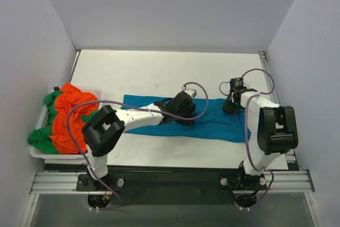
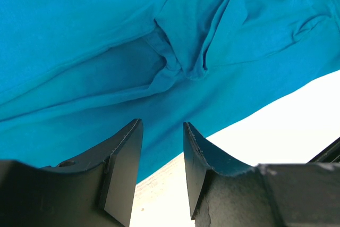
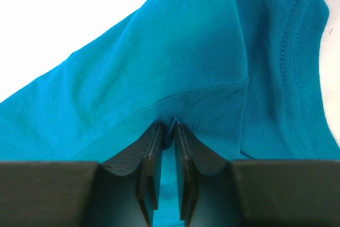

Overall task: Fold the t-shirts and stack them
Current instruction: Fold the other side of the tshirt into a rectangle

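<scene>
**A:** From above, where is the teal shirt point(image 1: 218, 122)?

**B:** It is spread in a long strip across the table point(image 1: 159, 70), in front of both arms. The orange shirt point(image 1: 71, 112) and the green shirt point(image 1: 38, 137) are heaped in the white basket point(image 1: 36, 152) at the left edge. The left jaws sit over the middle of the strip and the right jaws at its far right part. I cannot tell from here how wide either pair stands.

**A:** And the left wrist view?

**B:** The left jaws are apart with nothing between them. They are close above the wrinkled teal shirt point(image 2: 79, 25), near the edge where the bare table point(image 2: 297, 115) shows.

**A:** The right wrist view?

**B:** The right jaws are nearly together, clamped on a raised fold of the teal shirt point(image 3: 186, 51), beside a stitched hem.
</scene>
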You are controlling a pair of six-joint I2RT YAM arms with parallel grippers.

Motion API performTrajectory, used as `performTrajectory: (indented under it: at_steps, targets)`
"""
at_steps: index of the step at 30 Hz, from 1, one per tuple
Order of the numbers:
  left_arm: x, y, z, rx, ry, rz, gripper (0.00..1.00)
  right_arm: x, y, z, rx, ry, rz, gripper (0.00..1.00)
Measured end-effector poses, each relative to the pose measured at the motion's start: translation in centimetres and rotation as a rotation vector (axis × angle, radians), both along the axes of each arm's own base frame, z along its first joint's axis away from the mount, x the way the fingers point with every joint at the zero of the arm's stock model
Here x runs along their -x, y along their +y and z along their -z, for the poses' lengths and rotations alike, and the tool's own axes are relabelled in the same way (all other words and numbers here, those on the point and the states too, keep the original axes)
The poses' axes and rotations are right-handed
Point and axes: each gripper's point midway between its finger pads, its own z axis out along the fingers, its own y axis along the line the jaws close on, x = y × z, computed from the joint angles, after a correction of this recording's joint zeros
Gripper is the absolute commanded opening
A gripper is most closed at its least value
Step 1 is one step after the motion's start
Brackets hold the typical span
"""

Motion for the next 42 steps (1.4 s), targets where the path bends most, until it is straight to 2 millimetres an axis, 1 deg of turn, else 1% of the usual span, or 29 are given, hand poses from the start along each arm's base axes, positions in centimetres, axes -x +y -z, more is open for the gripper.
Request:
performTrajectory:
  at_steps: [5,11,15,17,21,28,30,33,37,40,41,42]
  targets:
    - [0.1,0.0,0.2,-0.004,0.003,0.002,0.47,0.2,0.0,-0.5,-0.003,-0.014,0.001,0.15]
    - [0.2,-0.1,0.2,-0.004,0.003,0.004,0.47,0.4,0.0,-2.3,-0.007,-0.064,0.0,0.16]
    - [0.2,-0.1,0.2,-0.003,0.003,0.003,0.47,1.1,0.1,-2.5,-0.009,-0.073,0.0,0.07]
    - [0.2,-0.1,0.2,-0.003,0.003,0.003,0.47,1.8,0.2,-2.2,-0.01,-0.064,-0.004,0.04]
    - [0.2,-0.1,0.2,-0.003,0.003,0.003,0.47,3.4,0.9,-2.1,-0.029,-0.059,-0.013,0.04]
    - [0.2,-0.1,0.2,-0.002,0.005,0.0,0.47,6.6,2.6,-3.4,-0.083,-0.129,-0.024,0.04]
    - [0.2,-0.1,0.2,-0.003,0.005,0.0,0.47,7.5,2.9,-3.5,-0.095,-0.144,-0.025,0.04]
    - [0.2,-0.1,0.4,-0.006,0.008,0.0,0.47,9.2,3.3,-3.0,-0.109,-0.143,-0.021,0.04]
    - [0.2,-0.1,0.8,-0.012,0.012,0.0,0.47,11.1,3.2,-2.1,-0.116,-0.12,-0.007,0.06]
    - [0.2,0.0,0.9,-0.015,0.014,0.0,0.47,12.1,3.0,-1.7,-0.121,-0.111,0.011,0.15]
    - [0.2,0.0,0.9,-0.015,0.013,0.0,0.47,12.4,2.8,-1.6,-0.118,-0.108,0.019,0.2]
    - [0.2,0.0,0.9,-0.015,0.013,0.0,0.47,12.7,2.7,-1.5,-0.115,-0.106,0.03,0.22]
